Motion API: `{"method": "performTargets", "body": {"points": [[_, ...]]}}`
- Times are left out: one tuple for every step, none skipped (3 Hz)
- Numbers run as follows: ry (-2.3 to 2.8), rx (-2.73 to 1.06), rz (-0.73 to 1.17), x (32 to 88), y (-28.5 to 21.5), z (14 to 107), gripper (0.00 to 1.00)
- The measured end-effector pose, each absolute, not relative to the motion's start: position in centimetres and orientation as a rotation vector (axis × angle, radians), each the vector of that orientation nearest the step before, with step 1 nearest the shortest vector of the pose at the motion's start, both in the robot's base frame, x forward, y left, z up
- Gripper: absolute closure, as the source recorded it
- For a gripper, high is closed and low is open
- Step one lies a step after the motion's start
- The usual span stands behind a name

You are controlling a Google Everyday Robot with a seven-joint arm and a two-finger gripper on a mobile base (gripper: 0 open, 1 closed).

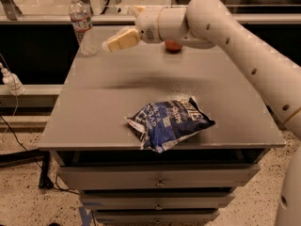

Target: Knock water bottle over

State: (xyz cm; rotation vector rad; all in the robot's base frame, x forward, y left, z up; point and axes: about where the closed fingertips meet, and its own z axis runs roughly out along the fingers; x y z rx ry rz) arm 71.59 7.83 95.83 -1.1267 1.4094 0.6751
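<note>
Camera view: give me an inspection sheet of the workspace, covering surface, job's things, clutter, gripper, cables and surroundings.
Surface: grey table top, drawers beneath.
Job's things: water bottle upright at the far left corner, cap on.
Clutter: blue chip bag lying near the front edge; orange object partly hidden behind the arm.
Gripper: gripper hovers above the table just right of the bottle, not seen touching it.
Cables: small white object with a cable, left of the table.
Surroundings: speckled floor.
</note>
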Motion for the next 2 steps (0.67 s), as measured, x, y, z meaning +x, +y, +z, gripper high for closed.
{"method": "performTargets", "body": {"points": [[1.378,-1.076,0.698,74.7,9.7,95.4,0.00],[1.354,-1.050,0.722,77.3,11.4,95.3,0.00]]}}
